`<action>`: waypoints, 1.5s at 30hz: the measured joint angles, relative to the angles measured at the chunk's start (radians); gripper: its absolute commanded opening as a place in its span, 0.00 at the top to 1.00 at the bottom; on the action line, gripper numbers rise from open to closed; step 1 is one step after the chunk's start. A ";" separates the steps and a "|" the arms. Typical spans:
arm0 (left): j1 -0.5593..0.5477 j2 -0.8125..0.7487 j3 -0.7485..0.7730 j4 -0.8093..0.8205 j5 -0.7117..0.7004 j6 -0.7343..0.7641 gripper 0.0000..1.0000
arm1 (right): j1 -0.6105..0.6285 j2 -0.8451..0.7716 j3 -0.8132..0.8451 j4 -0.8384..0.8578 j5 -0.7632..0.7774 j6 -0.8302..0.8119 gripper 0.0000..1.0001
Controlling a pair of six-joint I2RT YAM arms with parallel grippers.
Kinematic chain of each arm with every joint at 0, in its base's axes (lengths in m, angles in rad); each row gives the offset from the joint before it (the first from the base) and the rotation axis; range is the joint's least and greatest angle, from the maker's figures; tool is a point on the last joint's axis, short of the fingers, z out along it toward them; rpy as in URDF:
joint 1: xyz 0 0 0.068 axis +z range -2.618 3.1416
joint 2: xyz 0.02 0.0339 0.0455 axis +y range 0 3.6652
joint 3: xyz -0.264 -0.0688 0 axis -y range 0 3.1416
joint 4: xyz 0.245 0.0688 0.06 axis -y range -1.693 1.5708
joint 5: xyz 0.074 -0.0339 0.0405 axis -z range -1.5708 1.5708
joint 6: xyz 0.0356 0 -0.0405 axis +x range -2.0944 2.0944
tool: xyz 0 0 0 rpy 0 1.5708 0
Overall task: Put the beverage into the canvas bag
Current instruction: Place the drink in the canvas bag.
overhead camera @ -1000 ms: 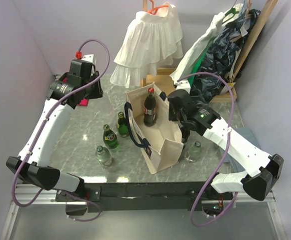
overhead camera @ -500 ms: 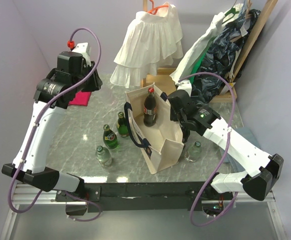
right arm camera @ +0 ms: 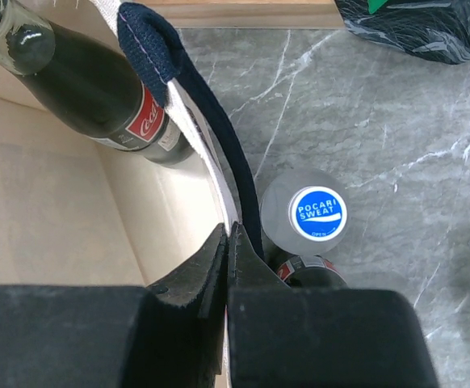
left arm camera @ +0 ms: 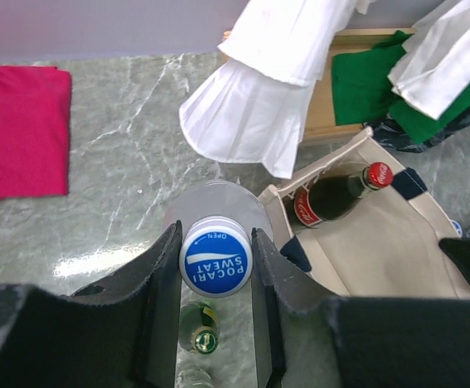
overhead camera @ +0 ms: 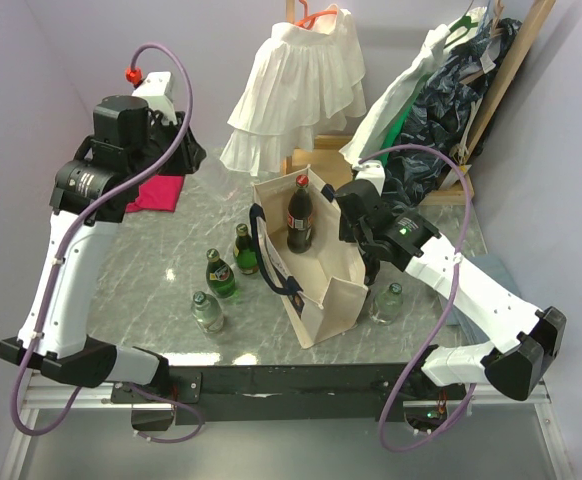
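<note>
Left wrist view: left gripper (left arm camera: 215,238) jaws clamp blue-capped bottle (left arm camera: 216,263), lower centre; canvas bag (left arm camera: 396,242) lower right. Right gripper (right arm camera: 228,242) pinches bag rim. We should carry bottle upright over mouth, lower beside cola bottle (left arm camera: 332,198).

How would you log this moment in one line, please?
left end effector: holding Pocari Sweat bottle aloft | right end effector: shut on canvas bag rim | cola bottle: inside bag

Cola bottle (overhead camera: 300,218) in canvas bag (overhead camera: 331,300), three bottles (overhead camera: 220,275) to its left, garment (overhead camera: 296,85) behind
</note>
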 measured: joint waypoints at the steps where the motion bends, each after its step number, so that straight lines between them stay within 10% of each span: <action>1: 0.000 -0.002 0.000 0.002 0.008 0.004 0.99 | 0.000 0.001 0.000 0.000 0.000 0.003 1.00; 45: -0.140 0.056 0.060 0.122 0.259 0.015 0.99 | 0.000 0.019 0.003 0.012 -0.002 0.014 1.00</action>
